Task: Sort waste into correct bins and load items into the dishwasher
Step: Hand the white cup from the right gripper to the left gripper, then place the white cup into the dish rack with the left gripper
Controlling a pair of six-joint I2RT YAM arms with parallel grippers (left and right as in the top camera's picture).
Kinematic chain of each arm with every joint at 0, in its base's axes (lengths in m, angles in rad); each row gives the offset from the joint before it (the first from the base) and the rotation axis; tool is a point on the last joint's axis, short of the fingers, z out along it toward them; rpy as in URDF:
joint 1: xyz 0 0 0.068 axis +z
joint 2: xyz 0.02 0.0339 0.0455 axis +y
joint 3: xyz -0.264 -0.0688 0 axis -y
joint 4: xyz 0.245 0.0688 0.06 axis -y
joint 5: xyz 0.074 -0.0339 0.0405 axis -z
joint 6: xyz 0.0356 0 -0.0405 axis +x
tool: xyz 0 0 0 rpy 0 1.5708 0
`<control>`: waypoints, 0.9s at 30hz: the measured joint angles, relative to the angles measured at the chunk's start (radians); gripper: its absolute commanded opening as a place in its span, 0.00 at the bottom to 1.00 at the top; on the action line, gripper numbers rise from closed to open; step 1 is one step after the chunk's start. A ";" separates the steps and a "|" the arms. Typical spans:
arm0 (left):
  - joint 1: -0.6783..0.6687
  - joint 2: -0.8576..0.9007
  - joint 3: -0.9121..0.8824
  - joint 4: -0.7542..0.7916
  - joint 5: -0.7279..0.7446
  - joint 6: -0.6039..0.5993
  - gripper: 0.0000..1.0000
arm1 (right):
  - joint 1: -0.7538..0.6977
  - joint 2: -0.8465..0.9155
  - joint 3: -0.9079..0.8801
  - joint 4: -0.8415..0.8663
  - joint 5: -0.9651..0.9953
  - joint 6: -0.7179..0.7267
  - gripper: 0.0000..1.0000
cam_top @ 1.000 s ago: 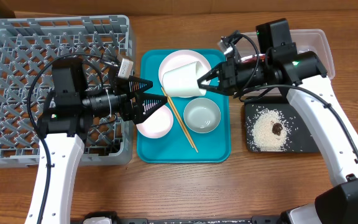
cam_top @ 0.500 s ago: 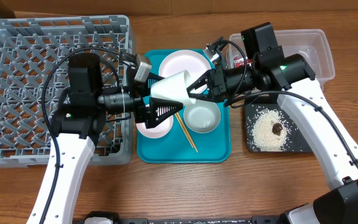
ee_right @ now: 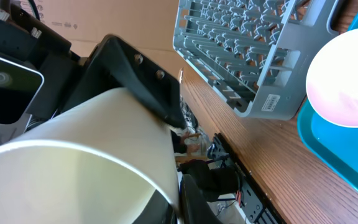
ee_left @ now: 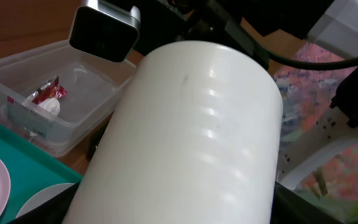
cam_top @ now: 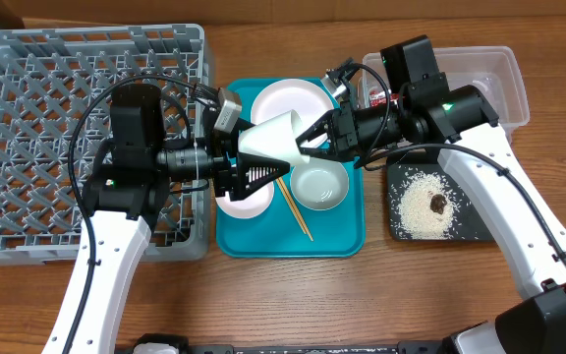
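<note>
The small white cup [cam_top: 268, 138] hangs on its side above the teal serving tray [cam_top: 342, 236], between both grippers. My right gripper [cam_top: 308, 136] is shut on its rim, one finger inside [ee_right: 180, 199]. My left gripper [cam_top: 261, 155] has a finger on each side of the cup's body and touches it; the cup [ee_left: 191, 137] fills the left wrist view. On the tray lie the white plate [cam_top: 281, 98], pale pink saucer [cam_top: 244, 202], pale bowl [cam_top: 320, 184] and chopsticks [cam_top: 293, 206]. The grey dish rack [cam_top: 28, 118] stands at the left.
The clear tub [cam_top: 504, 79] at the back right holds the red-and-white wrapper [ee_left: 45, 96]. The black tray [cam_top: 480, 231] holds rice grains [cam_top: 416, 202] and a brown lump [cam_top: 439, 204]. The rack [ee_right: 260, 50] and saucer [ee_right: 347, 74] show in the right wrist view.
A second ago the right gripper held the cup over the plate and the left gripper was open and apart. The cup moved left between the left fingers. Almost no motion in the last half second.
</note>
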 measured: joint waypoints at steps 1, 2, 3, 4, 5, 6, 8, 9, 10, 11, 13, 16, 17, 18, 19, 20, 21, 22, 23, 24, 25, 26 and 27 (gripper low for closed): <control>0.000 0.000 0.000 0.000 0.001 0.001 0.70 | -0.001 0.000 0.000 0.000 -0.002 0.000 0.04; 0.000 0.000 0.000 0.000 0.003 0.004 0.70 | -0.001 0.000 0.000 0.000 -0.004 0.000 0.04; 0.000 0.000 0.000 0.000 0.004 0.004 0.67 | -0.002 0.000 0.000 0.000 -0.006 0.000 0.04; 0.000 0.000 0.000 -0.001 0.004 0.004 0.64 | -0.002 0.000 0.000 0.000 -0.007 0.000 0.05; 0.000 0.000 0.000 -0.002 0.004 0.007 0.61 | -0.002 0.000 0.000 0.000 -0.007 0.000 0.05; 0.000 0.000 0.000 -0.002 0.004 0.008 0.60 | -0.002 0.000 0.000 0.000 -0.007 0.000 0.05; 0.000 0.000 0.000 -0.002 0.003 0.008 0.59 | -0.003 0.000 0.000 0.000 -0.007 0.000 0.05; 0.000 0.000 0.000 -0.002 0.001 0.008 0.58 | -0.003 0.000 0.000 0.000 -0.007 0.000 0.05; 0.000 0.000 0.000 -0.002 -0.001 0.008 0.57 | -0.003 0.000 0.000 0.000 -0.006 0.000 0.06; 0.000 0.000 0.000 -0.003 -0.002 0.008 0.57 | -0.003 0.000 0.000 0.000 -0.006 0.000 0.08; 0.000 0.000 0.000 -0.003 -0.007 0.008 0.57 | -0.003 0.000 0.000 -0.001 -0.001 0.002 0.13; 0.000 0.000 0.000 -0.015 -0.036 0.008 0.59 | -0.002 0.000 0.000 0.000 0.006 -0.001 0.21; 0.000 0.000 0.001 -0.025 -0.052 0.008 0.59 | -0.002 0.000 0.000 -0.001 0.010 -0.002 0.24; 0.000 0.000 0.000 -0.032 -0.063 0.008 0.59 | -0.002 0.001 0.000 -0.001 0.014 0.000 0.24; 0.000 0.000 0.001 -0.044 -0.082 0.008 0.59 | -0.002 0.001 0.000 0.000 0.024 -0.001 0.24; 0.000 0.000 0.001 -0.053 -0.096 0.008 0.59 | -0.002 0.002 0.000 -0.001 0.036 -0.002 0.26; -0.001 -0.001 0.001 -0.058 -0.107 0.009 0.59 | -0.002 0.003 0.000 -0.001 0.048 0.000 0.31; -0.001 0.000 0.001 -0.064 -0.126 0.008 0.59 | -0.002 0.004 0.000 -0.001 0.063 0.002 0.37; -0.001 0.000 0.001 -0.070 -0.148 0.009 0.58 | -0.002 0.004 0.000 -0.002 0.082 0.004 0.40; -0.001 0.000 0.001 -0.079 -0.166 0.012 0.58 | -0.002 0.004 0.000 -0.002 0.102 0.004 0.41; 0.000 0.000 0.001 -0.091 -0.190 0.015 0.58 | -0.003 0.004 0.000 -0.006 0.132 0.004 0.42; 0.000 0.000 0.001 -0.101 -0.209 0.017 0.58 | -0.005 0.004 0.000 -0.016 0.160 0.005 0.43; 0.000 0.000 0.001 -0.116 -0.236 0.018 0.58 | -0.006 0.004 0.000 -0.026 0.194 0.009 0.44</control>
